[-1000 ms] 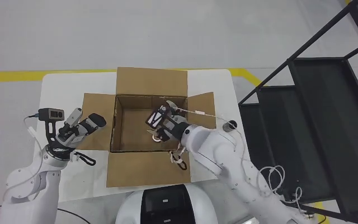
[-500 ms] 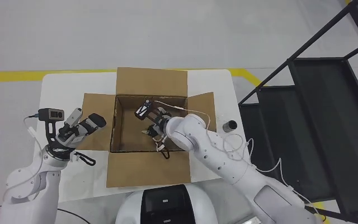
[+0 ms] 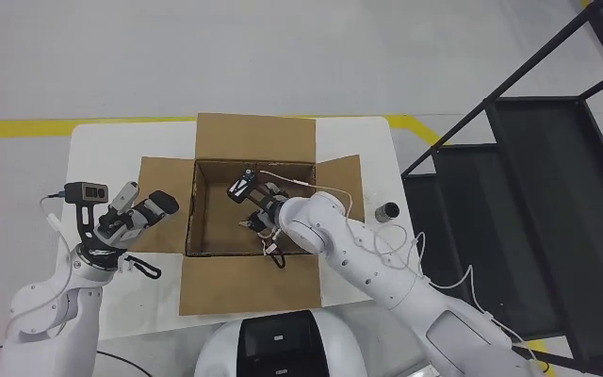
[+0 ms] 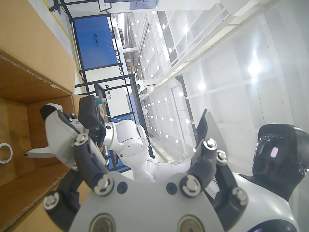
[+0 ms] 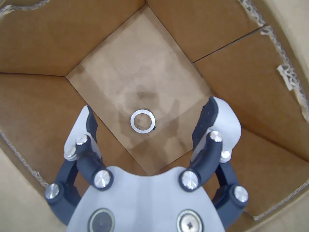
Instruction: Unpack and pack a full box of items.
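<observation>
In the top view, an open cardboard box [image 3: 254, 141] is seen at the middle of the white table [image 3: 104, 151], with its four flaps folded outward so that the inside can be reached from above. The right gripper [image 3: 258, 222] is lowered into the box near the middle of the opening, its arm brought in over the rim from about 4 o'clock. The left gripper [image 3: 141, 213] is held over the flap at 9 o'clock, outside the opening, probably so that the way is left free for the other arm. A small dark cylinder [image 3: 386, 211] is stood on the table at 3 o'clock from the box, just beside the flap there; it is judged to be an item already taken out. In the left wrist view, the left gripper [image 4: 131, 126] is shown with its fingers spread wide and nothing between them. Beyond them the other arm's gripper is seen inside the box, and a ring [image 4: 4, 153] lies on the cardboard floor near it. In the right wrist view, the right gripper [image 5: 150, 107] is pointed at a slant down at the box floor, its fingers parted and empty. The ring [image 5: 142, 121], of bright metal, lies flat on the floor below the gap between the fingertips and is touched by neither. The fingers are held wide, it is judged, so that the ring can be straddled and closed on from outside. No other item is seen on the floor, so the unpacking is judged nearly done.
</observation>
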Motion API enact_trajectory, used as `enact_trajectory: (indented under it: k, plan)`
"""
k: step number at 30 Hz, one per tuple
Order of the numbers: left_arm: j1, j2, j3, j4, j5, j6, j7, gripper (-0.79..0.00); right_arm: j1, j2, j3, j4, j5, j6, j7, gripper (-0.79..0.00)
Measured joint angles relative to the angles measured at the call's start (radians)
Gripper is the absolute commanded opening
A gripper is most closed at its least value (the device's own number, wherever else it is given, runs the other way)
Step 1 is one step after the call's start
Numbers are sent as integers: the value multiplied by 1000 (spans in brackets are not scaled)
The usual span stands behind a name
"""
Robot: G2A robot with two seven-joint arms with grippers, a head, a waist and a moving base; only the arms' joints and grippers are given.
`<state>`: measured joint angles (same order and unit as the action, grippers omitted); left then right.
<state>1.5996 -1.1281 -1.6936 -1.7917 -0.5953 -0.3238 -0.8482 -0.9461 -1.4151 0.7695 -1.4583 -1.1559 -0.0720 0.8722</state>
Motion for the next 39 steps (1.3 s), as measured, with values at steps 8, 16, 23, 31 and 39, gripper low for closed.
enact_trajectory:
  k: [8, 16, 23, 31, 39]
  plan:
    - [0, 0, 0, 0, 0, 0, 0, 0, 0, 0, 0, 0, 0, 0, 0, 0]
    - [0, 0, 0, 0, 0, 0, 0, 0, 0, 0, 0, 0, 0, 0, 0, 0]
    - [0, 0, 0, 0, 0, 0, 0, 0, -1, 3, -10, 14, -26, -44, 13, 0]
    - [0, 0, 0, 0, 0, 0, 0, 0, 31, 10, 18, 89, 40, -214, 106, 0]
    - [0, 0, 0, 0, 0, 0, 0, 0, 111, -11, -22, 203, 28, -231, 133, -382]
